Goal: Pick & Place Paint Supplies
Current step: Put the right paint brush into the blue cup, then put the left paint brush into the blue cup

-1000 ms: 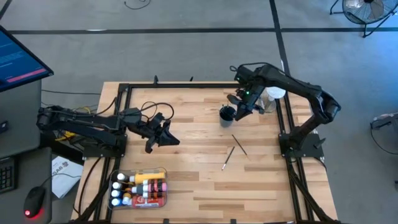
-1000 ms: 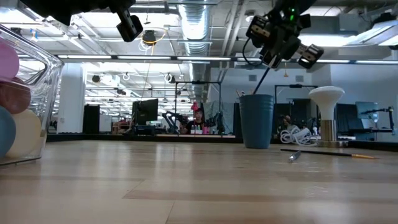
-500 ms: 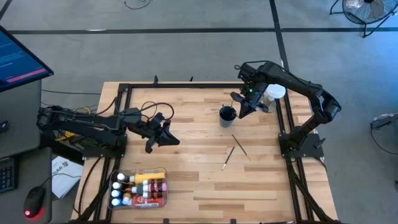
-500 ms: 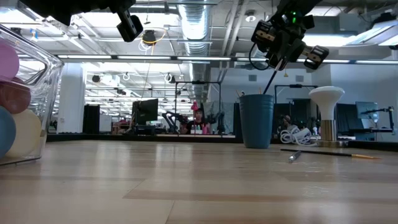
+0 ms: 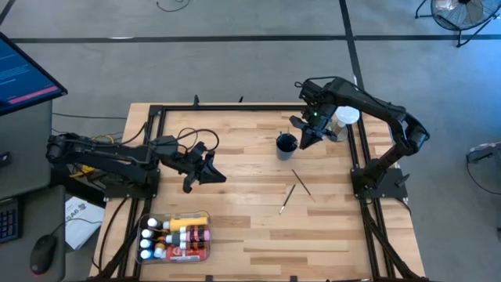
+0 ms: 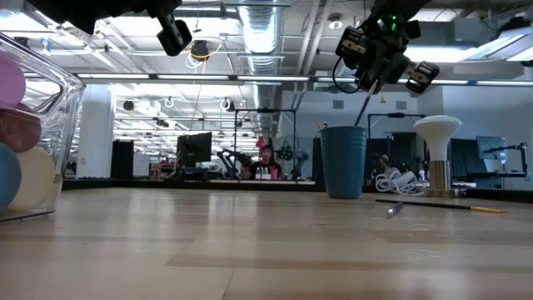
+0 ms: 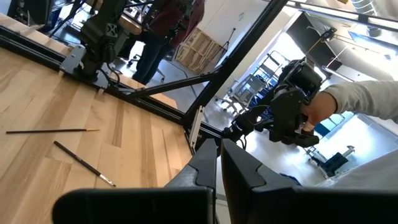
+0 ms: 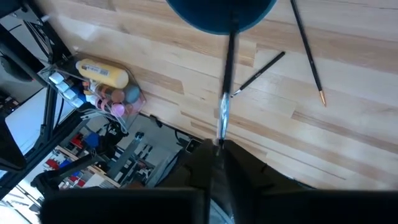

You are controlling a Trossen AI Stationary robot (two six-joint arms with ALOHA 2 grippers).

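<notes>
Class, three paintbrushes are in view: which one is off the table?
The brush pinched in the right hand, angled down into the blue cup. The other two brushes lie flat on the wood.

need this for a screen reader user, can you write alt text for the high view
Seen from above, the right gripper holds a thin brush over a dark cup toward the back of a wooden table. Two brushes lie nearer the middle, a clear tray of paint bottles sits at the near left edge, and the left gripper waits, shut, beyond the tray.
</notes>
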